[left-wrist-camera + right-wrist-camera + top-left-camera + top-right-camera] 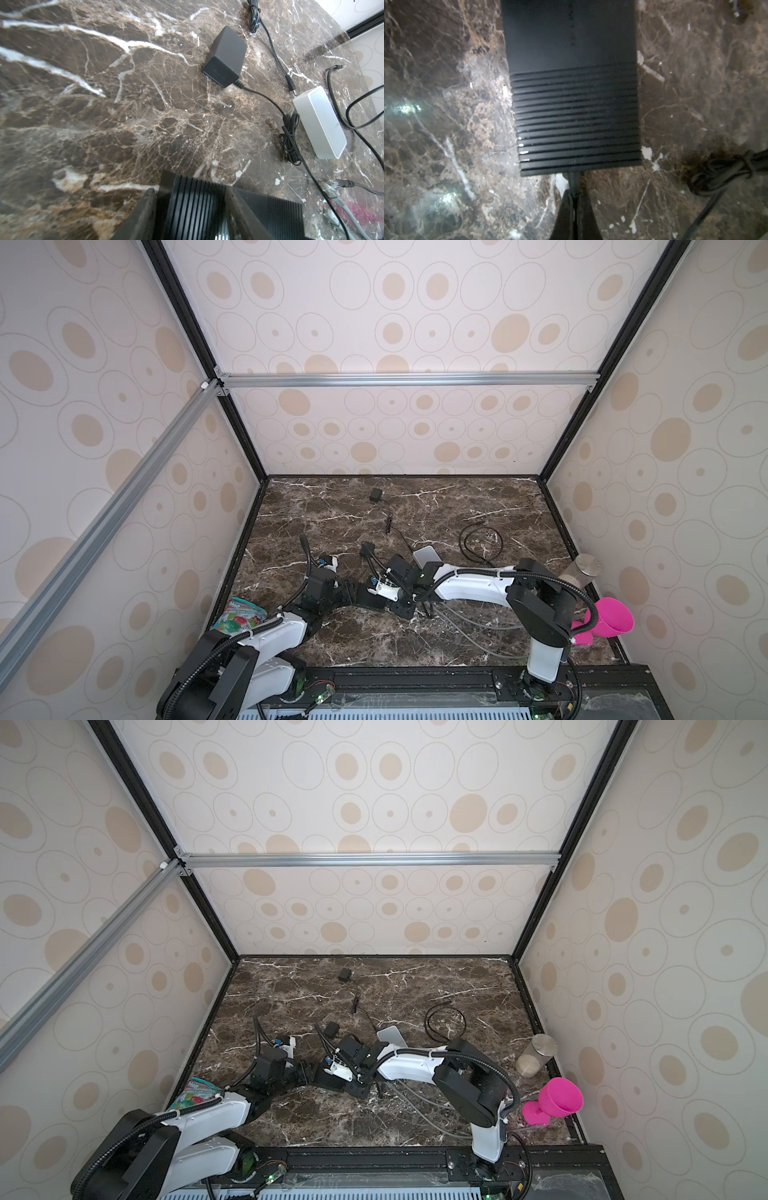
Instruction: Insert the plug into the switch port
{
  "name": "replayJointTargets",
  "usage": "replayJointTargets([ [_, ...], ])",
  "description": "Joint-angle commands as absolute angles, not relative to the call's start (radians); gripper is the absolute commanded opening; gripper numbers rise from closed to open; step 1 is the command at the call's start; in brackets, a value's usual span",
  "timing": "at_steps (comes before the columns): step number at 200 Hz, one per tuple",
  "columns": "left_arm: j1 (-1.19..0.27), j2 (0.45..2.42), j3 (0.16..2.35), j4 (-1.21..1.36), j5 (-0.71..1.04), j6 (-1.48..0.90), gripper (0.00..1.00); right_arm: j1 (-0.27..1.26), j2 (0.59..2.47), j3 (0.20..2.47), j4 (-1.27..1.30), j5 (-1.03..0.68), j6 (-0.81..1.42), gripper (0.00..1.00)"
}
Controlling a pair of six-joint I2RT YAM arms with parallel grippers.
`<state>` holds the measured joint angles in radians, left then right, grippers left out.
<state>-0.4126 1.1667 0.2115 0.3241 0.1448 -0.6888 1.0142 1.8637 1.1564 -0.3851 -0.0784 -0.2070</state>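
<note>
Clamps the switch [575, 104] in the left gripper [190, 189], toward 7 o'clock of the worktop [332, 506] centre. Pinches the plug [573, 180] in the right gripper [574, 194], touching the switch's edge. Seemingly nearly done; cannot tell whether seated; release left.

The left arm [282, 628], white-shelled with black joints, extends from the near left toward the middle, folded low. Its black left gripper [190, 189] shows two fingers [143, 214] standing apart. One is beside the end wall of the black ribbed switch box [197, 212] and the other lies over its top; whether they clamp it cannot be told. The right arm [469, 589], of the same make, bends up from the near right and stretches leftward, wrist angled down. Its right gripper [574, 194] is pinched tight on the thin black plug [573, 180].
</note>
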Motion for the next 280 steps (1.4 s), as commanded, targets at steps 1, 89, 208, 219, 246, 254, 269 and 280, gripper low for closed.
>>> replayJointTargets([
  [1,-0.474,1.185,0.187,0.303,0.318,-0.722,0.52,1.025,1.885,1.253,-0.084,-0.15,-0.187,0.0],
  [89,-0.591,1.202,0.153,0.391,0.274,-0.807,0.52,1.025,1.937,1.404,-0.07,-0.193,-0.147,0.0],
  [208,-0.634,1.167,0.25,0.246,0.228,-0.731,0.55,1.026,1.853,1.234,-0.129,-0.199,-0.209,0.0],
  [219,-0.634,1.155,0.266,0.209,0.214,-0.707,0.56,1.024,1.829,1.193,-0.153,-0.189,-0.244,0.02],
  [246,-0.624,1.135,0.272,0.177,0.202,-0.687,0.56,1.016,1.76,1.096,-0.173,-0.17,-0.281,0.37],
  [254,-0.622,1.131,0.27,0.174,0.204,-0.689,0.56,1.013,1.742,1.075,-0.175,-0.167,-0.284,0.39],
  [269,-0.622,1.119,0.263,0.172,0.209,-0.695,0.56,1.011,1.714,1.04,-0.172,-0.164,-0.279,0.43],
  [280,-0.622,1.107,0.259,0.17,0.212,-0.699,0.56,1.007,1.699,1.019,-0.166,-0.167,-0.275,0.44],
])
